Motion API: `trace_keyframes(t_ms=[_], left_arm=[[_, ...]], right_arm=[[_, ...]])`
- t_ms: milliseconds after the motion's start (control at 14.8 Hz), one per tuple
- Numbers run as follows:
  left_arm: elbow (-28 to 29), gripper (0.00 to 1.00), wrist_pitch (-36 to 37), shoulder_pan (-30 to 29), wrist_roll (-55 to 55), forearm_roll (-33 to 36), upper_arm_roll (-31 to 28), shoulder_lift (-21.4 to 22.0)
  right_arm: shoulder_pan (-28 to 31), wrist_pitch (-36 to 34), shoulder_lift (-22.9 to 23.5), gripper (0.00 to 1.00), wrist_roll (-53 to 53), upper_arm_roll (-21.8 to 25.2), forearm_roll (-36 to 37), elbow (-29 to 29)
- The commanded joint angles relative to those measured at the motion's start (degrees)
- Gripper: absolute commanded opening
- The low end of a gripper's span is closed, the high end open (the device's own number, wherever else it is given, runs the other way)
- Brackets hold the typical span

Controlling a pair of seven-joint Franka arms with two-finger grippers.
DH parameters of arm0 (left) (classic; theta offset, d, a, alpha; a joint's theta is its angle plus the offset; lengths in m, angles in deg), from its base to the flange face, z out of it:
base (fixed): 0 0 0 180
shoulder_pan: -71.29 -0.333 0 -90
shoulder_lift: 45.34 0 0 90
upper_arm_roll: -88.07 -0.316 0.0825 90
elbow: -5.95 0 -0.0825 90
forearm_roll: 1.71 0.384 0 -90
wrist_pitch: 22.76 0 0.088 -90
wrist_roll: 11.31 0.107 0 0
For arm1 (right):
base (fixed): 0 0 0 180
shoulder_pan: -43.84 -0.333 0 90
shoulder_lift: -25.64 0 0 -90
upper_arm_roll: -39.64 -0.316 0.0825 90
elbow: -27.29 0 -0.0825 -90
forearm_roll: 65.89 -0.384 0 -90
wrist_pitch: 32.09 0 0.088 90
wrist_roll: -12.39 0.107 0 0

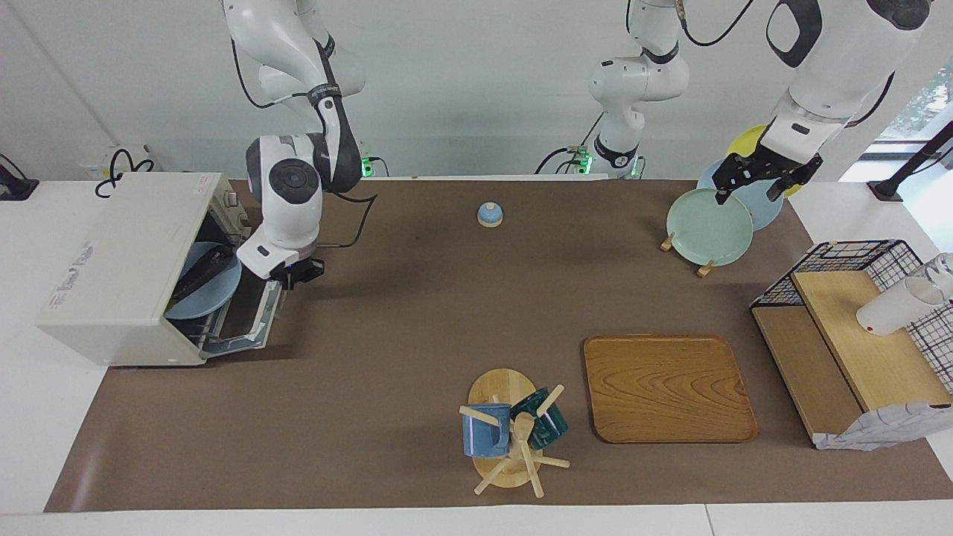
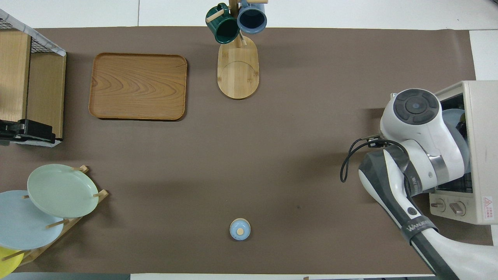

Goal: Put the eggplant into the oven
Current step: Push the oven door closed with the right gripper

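The off-white oven (image 1: 126, 260) stands at the right arm's end of the table with its drop-down door (image 1: 257, 320) open. The dark eggplant (image 1: 202, 272) lies on a blue plate (image 1: 220, 298) inside the oven, on the rack. My right gripper (image 1: 299, 272) hangs just in front of the opening, over the door's edge nearer to the robots, apart from the eggplant. In the overhead view the right arm's wrist (image 2: 418, 116) covers the oven (image 2: 480, 147) mouth and hides the gripper. My left gripper (image 1: 750, 190) is open and empty over the plate rack.
A rack of plates (image 1: 707, 227) stands at the left arm's end, with a wire-and-wood shelf (image 1: 856, 335) holding a white cup (image 1: 893, 309) beside it. A wooden tray (image 1: 666, 387), a mug tree (image 1: 510, 428) and a small blue knobbed lid (image 1: 490, 214) are on the brown mat.
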Motion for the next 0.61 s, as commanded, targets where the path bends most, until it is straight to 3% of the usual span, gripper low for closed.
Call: trace_keyframes(t_ms=[0, 540], left_arm=[[0.1, 1.0, 0.0, 0.0, -0.6, 1.4, 0.3, 0.7], [0.1, 1.0, 0.0, 0.0, -0.6, 1.4, 0.2, 0.7]], right_arm=[[4.4, 0.4, -0.9, 0.11, -5.1, 1.7, 3.6, -2.3], [7.4, -2.1, -3.9, 0.17, -12.1, 1.8, 3.3, -2.6]])
